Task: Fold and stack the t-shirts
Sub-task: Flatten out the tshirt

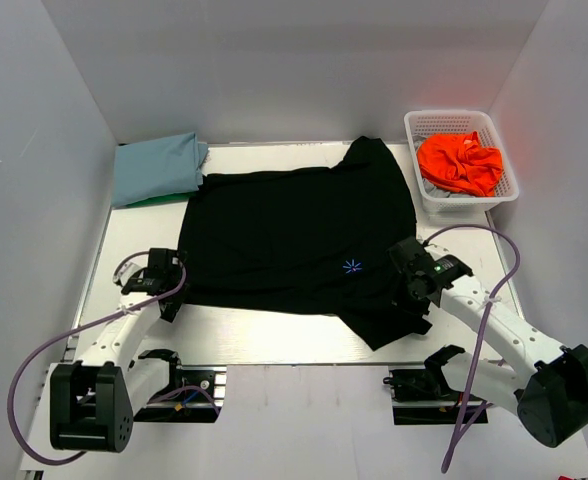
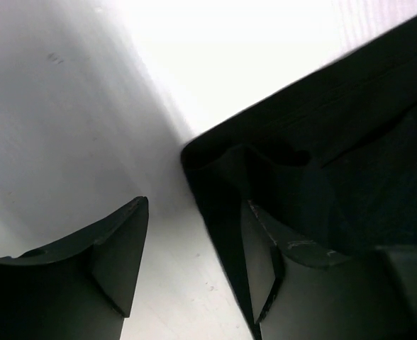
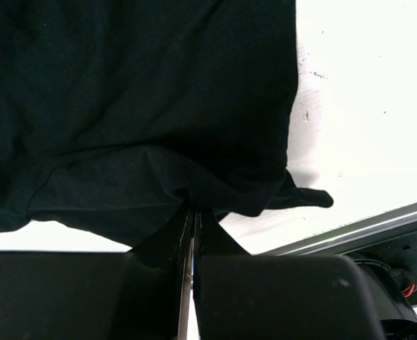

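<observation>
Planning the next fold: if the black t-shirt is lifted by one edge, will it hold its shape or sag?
Probably floppy: the black t-shirt puckers into folds where the right jaws pinch it. Likely light, since it lies thin and flat on the table. A lifted edge would likely sag and drag.

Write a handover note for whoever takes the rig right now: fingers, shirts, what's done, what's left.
Left gripper: open, astride the near-left corner of the black tee, not gripping.
Right gripper: shut on the black tee's near-right edge.
Things: black tee spread flat in the middle. Blue tee folded at far left, lying on the green tee. Orange tee crumpled in the basket, far right.
Done: blue folded; green looks folded but is mostly hidden.
Left: fold black, fold orange, stack all.
</observation>
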`<state>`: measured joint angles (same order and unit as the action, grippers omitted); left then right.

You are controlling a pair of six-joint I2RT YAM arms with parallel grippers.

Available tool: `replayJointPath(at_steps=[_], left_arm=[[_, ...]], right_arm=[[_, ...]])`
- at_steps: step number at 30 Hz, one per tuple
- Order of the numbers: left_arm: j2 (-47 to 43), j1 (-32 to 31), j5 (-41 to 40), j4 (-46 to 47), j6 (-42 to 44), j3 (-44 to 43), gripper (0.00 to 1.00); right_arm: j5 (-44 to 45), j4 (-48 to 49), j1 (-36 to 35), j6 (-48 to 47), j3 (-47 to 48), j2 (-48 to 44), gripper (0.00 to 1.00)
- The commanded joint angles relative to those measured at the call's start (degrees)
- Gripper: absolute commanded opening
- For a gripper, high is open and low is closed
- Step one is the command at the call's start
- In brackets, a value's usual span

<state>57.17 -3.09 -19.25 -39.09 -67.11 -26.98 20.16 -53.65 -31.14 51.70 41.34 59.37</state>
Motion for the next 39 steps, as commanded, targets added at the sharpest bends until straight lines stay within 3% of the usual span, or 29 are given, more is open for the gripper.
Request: replayJointPath(at_steps=[1, 4, 6, 8, 9, 12, 17, 23, 30, 35, 39], left_arm=[[1.3, 0.4, 0.1, 4.9, 2.1, 1.0, 0.65], [5.1, 0.4, 1.3, 8.4, 3.4, 1.7, 0.64], [7.3, 0.4, 2.0, 9.4, 3.4, 1.7, 0.55], [10.0, 0.4, 2.8, 8.8, 3.4, 0.9, 0.12], [10.6, 0.4, 3.3, 7.5, 3.4, -0.3, 0.00], [10.6, -0.2, 4.0, 5.3, 4.7, -3.3, 0.00], [-0.5, -0.2, -0.3, 3.7, 6.0, -9.3, 0.00], [-11.5, -0.2, 5.9, 16.1, 11.0, -14.7, 0.00], [-11.5, -0.2, 3.8, 14.4, 11.0, -27.4, 0.00], [-10.3, -0.2, 3.8, 19.1, 13.3, -36.7, 0.00], [-6.3, -0.2, 3.0, 19.1, 17.2, -50.1, 0.00]], right_arm=[[-0.7, 1.2, 0.6, -1.0, -0.7, 0.1, 0.00], [-1.1, 1.8, 0.8, -1.3, -0.9, 0.0, 0.00], [-1.3, 2.2, 1.1, -1.5, -0.9, -0.6, 0.00], [-1.4, 2.0, 1.3, -1.5, -0.7, -1.1, 0.00], [-1.3, 1.7, 1.4, -1.4, -0.6, -1.4, 0.00], [-0.2, 1.6, 1.9, -2.9, 2.4, -3.0, 0.00], [6.8, 2.1, 2.6, -7.2, 13.9, -5.9, 0.00], [13.0, 7.4, 2.6, -9.8, 21.0, -8.2, 0.00], [19.1, 13.1, 2.7, -12.9, 29.5, -13.1, 0.00], [21.8, 20.5, 2.5, -21.5, 40.9, -14.2, 0.00], [23.1, 26.1, 2.3, -31.3, 50.6, -12.8, 0.00]])
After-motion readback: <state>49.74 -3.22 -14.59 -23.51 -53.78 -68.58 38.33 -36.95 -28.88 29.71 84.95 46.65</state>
